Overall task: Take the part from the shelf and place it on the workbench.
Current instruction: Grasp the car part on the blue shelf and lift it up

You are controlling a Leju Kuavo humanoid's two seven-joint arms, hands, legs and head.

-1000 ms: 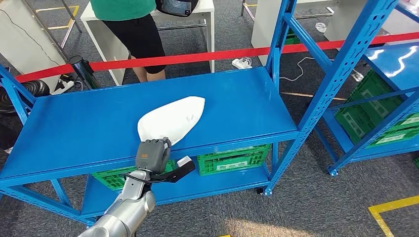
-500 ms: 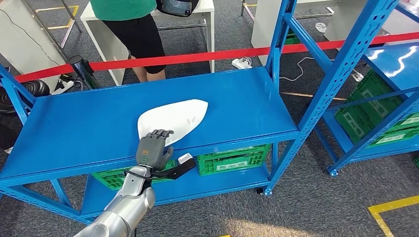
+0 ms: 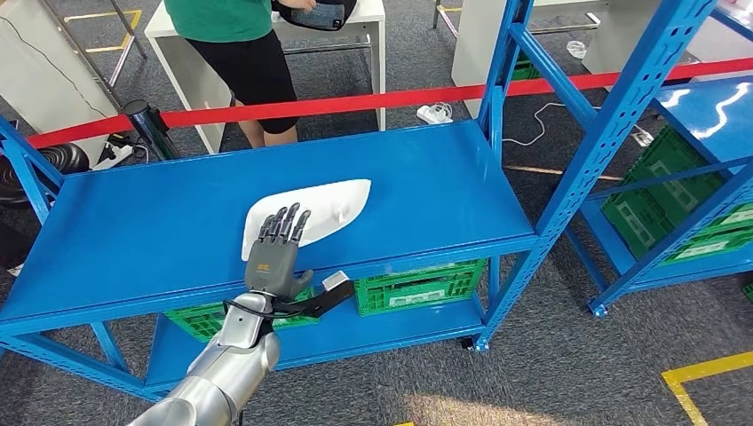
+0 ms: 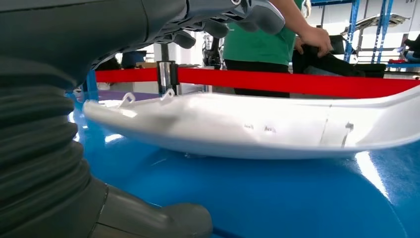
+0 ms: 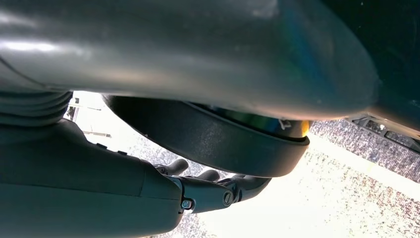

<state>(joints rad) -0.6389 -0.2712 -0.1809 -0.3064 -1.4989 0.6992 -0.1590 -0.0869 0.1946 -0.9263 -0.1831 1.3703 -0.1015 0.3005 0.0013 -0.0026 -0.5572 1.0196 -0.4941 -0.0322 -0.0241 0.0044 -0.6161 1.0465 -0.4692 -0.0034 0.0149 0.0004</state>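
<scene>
The white, teardrop-shaped part [image 3: 330,202] lies flat on the blue shelf [image 3: 142,222], its wide end to the left. My left hand [image 3: 273,256] hovers at that front edge with its fingers [image 3: 286,224] stretched straight out over the part's near end, holding nothing. In the left wrist view the part [image 4: 257,130] rests on the glossy blue surface, with the fingers [image 4: 223,15] above it and the thumb [image 4: 171,222] low in front of it, apart from it. My right hand [image 5: 148,191] hangs at my side above the carpet, its fingers partly hidden.
A person [image 3: 240,44] in a green shirt stands beyond the red barrier tape [image 3: 355,102]. Green crates [image 3: 417,286] sit on the lower shelf. A blue upright [image 3: 613,133] and a second blue rack [image 3: 710,115] stand to the right.
My left hand's fingers, curled on the part's near end a second ago, have uncurled and now stretch out over it. The part has settled flatter on the shelf.
</scene>
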